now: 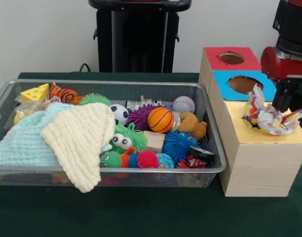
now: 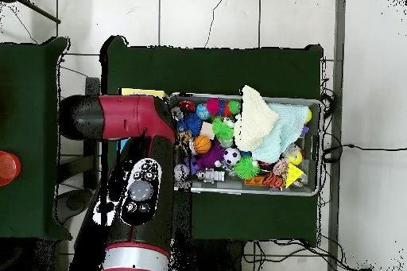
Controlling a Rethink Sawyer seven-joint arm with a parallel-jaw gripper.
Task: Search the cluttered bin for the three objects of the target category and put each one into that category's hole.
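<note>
Crumpled wrapper (image 1: 266, 118) lying on the yellow panel (image 1: 269, 136) of the pale wooden box (image 1: 254, 168), right over where the hole ought to be — hole itself hidden beneath it, so no telling whether the wrapper has begun to drop through. White crinkly film with multicolour print, loose flaps sticking up and out to the side.

Gripper (image 1: 282, 101) just behind the wrapper, dark and partly masked by it; not spread, but impossible to say whether closed or pinching a flap.

Handling, as a guess: very light, springy, slippery film; likely to rebound after squeezing and to snag on the hole's rim. Best taken at the dense crumpled core, not a thin flap, which would slide or tear. A downward push probably needed to seat it.

Wire bin (image 1: 111, 84) left of the box, crowded: cream knitted cloth (image 1: 82, 143) draped over the near rim, pale blue cloth (image 1: 25, 143) beside it, mini basketball (image 1: 161, 120), spiky rubber balls. A crinkly patch at the far-left corner, near the cheese wedge (image 1: 35, 93) — possibly another wrapper, uncertain.

Front view alone shows box, wrapper and the red and blue panels behind. Overhead view: red arm (image 2: 131, 117) covering the box entirely, only a sliver of yellow visible; bin contents (image 2: 238, 145) laid out plainly.
</note>
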